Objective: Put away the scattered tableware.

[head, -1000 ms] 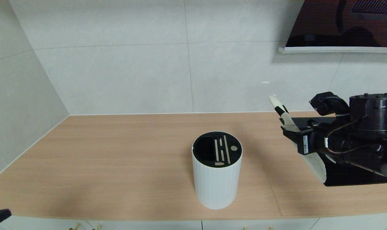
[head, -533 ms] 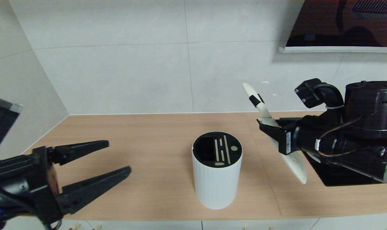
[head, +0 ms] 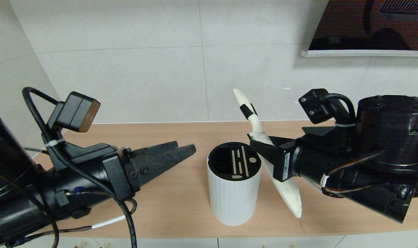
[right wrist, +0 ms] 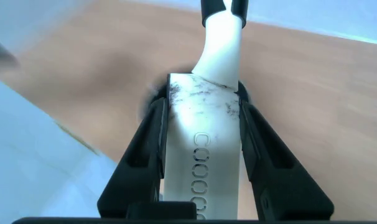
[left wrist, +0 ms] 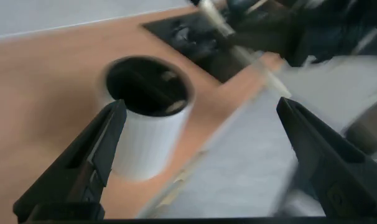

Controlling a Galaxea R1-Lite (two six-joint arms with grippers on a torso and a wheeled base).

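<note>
A white ribbed utensil holder point(head: 233, 196) with a black slotted top stands near the wooden counter's front edge. My right gripper point(head: 264, 146) is shut on a white utensil point(head: 288, 194) with a black band on its handle. The utensil hangs tilted just right of the holder's rim, broad end down. In the right wrist view the utensil point(right wrist: 204, 143) is clamped between the right gripper point(right wrist: 202, 102) fingers. My left gripper point(head: 186, 148) is open, hovering left of the holder near its top. The left wrist view shows the left gripper point(left wrist: 201, 115) spread wide, with the holder point(left wrist: 145, 134) beyond it.
The wooden countertop point(head: 153, 210) runs to a tiled wall behind and on the left. A dark range hood point(head: 367, 27) hangs at the upper right. A black cooktop point(left wrist: 188, 31) lies on the counter right of the holder.
My left arm rose into view from the lower left and swung towards the holder. My right gripper carried the white utensil leftwards, up to the holder's right side.
</note>
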